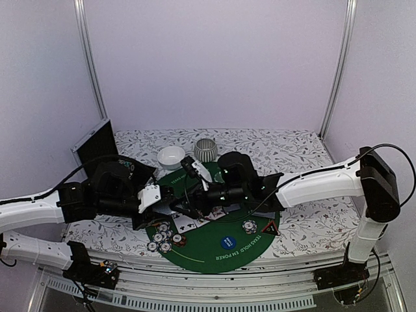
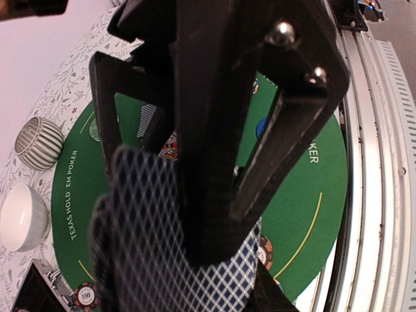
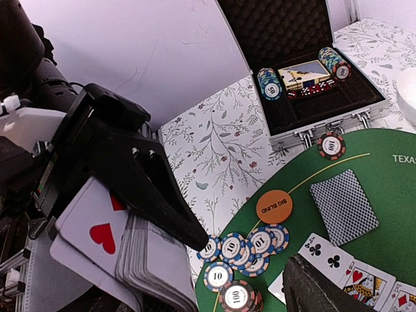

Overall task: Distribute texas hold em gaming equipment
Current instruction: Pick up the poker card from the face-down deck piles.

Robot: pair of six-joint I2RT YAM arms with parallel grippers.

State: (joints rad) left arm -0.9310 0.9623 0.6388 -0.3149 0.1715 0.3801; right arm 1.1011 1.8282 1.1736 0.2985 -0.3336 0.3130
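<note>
My left gripper (image 1: 166,205) is shut on a deck of lattice-backed playing cards (image 2: 240,273) and holds it above the left part of the green mat (image 1: 214,253). In the right wrist view its finger (image 3: 149,182) lies across the deck (image 3: 156,266), and a heart card (image 3: 91,224) sticks out. My right gripper (image 1: 192,208) is open at the deck's end. One of its fingers (image 2: 208,162) lies over the card backs. Striped chips (image 3: 244,250), an orange button (image 3: 273,206), a face-down card (image 3: 344,206) and face-up cards (image 3: 325,257) lie on the mat. A blue button (image 1: 227,242) and a red-black triangle (image 1: 270,227) lie near the front.
An open metal case (image 3: 312,71) with chips and a card box stands at the far left. A white bowl (image 1: 171,156) and a striped grey bowl (image 1: 207,149) stand behind the mat. The right arm crosses over the mat's middle.
</note>
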